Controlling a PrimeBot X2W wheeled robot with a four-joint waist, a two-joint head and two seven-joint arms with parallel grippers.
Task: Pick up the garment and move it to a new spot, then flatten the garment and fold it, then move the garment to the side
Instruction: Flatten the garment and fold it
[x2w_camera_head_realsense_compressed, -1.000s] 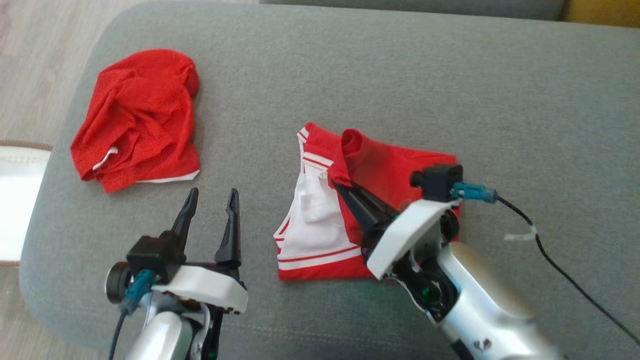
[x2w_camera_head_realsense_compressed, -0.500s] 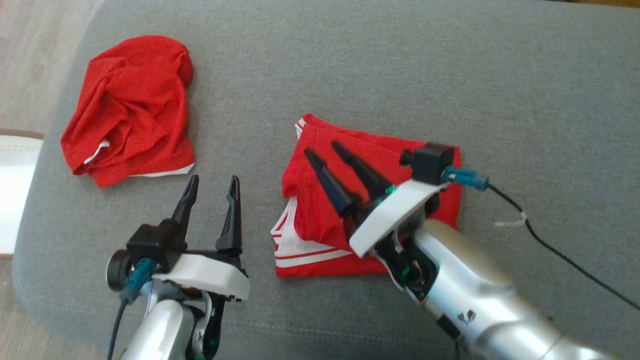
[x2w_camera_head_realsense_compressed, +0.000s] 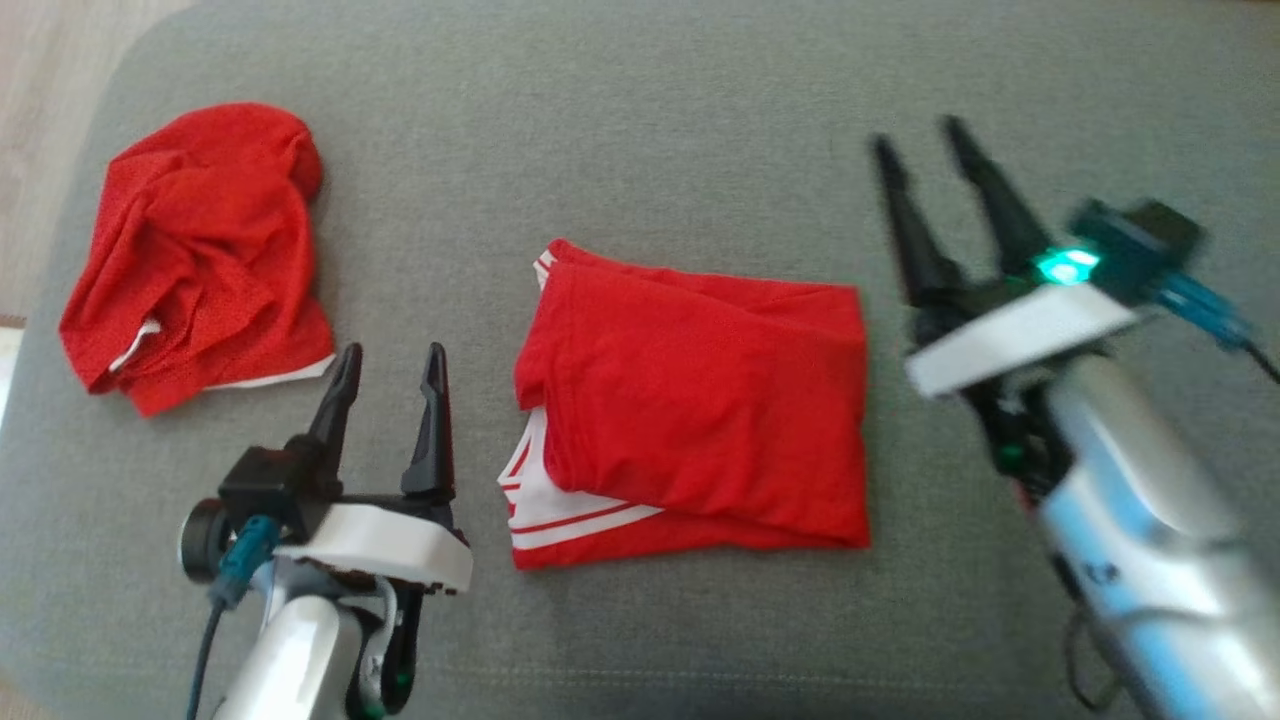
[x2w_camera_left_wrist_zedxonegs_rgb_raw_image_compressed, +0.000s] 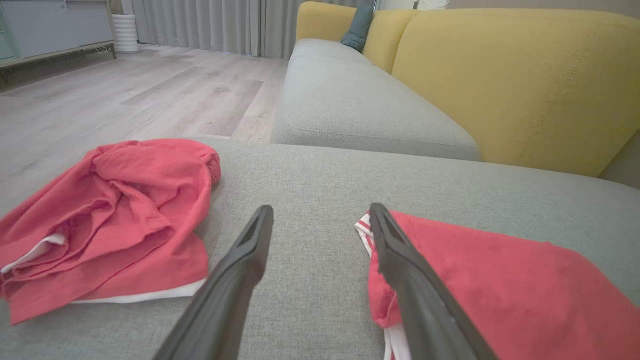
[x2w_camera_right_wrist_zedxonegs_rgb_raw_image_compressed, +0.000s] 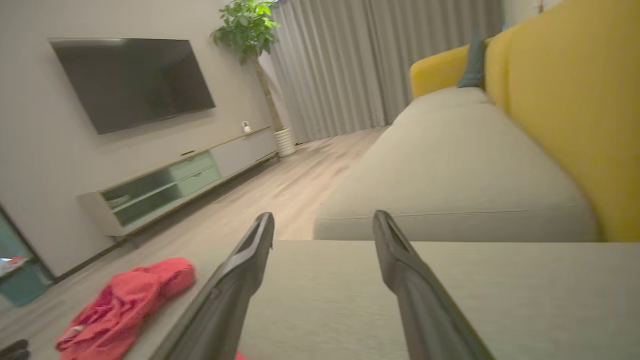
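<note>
Head view, looking down: a grey cushion (x2w_camera_head_realsense_compressed: 640, 100) spans almost the whole frame. Left wrist view, looking low across that cushion: behind it are a second grey seat (x2w_camera_left_wrist_zedxonegs_rgb_raw_image_compressed: 350, 100) and a yellow backrest (x2w_camera_left_wrist_zedxonegs_rgb_raw_image_compressed: 525, 85), with a pale wood floor (x2w_camera_left_wrist_zedxonegs_rgb_raw_image_compressed: 125, 100) to the left and grey curtains (x2w_camera_left_wrist_zedxonegs_rgb_raw_image_compressed: 200, 25) at the far end. Right wrist view: a dark TV (x2w_camera_right_wrist_zedxonegs_rgb_raw_image_compressed: 132, 80) hangs on the wall above a long low cabinet (x2w_camera_right_wrist_zedxonegs_rgb_raw_image_compressed: 165, 185), and a leafy plant (x2w_camera_right_wrist_zedxonegs_rgb_raw_image_compressed: 245, 25) stands by the curtains.

At the middle of the cushion the garment (x2w_camera_head_realsense_compressed: 700, 400) lies folded into a rough red rectangle. A white panel with red stripes peeks out at its lower left corner. A crumpled red heap (x2w_camera_head_realsense_compressed: 190, 250) with a sliver of white trim sits well apart from it, near the cushion's upper left edge.

The right gripper (x2w_camera_head_realsense_compressed: 915, 130), blurred, hangs over bare cushion to the right of the garment and clear of it. Its two dark fingers are spread apart with nothing between them. The left gripper (x2w_camera_head_realsense_compressed: 392, 352) is at the lower left, between heap and garment and just beside the garment's left edge. Its fingers are also apart and empty. A small green light (x2w_camera_head_realsense_compressed: 1062, 266) glows on the right wrist.
</note>
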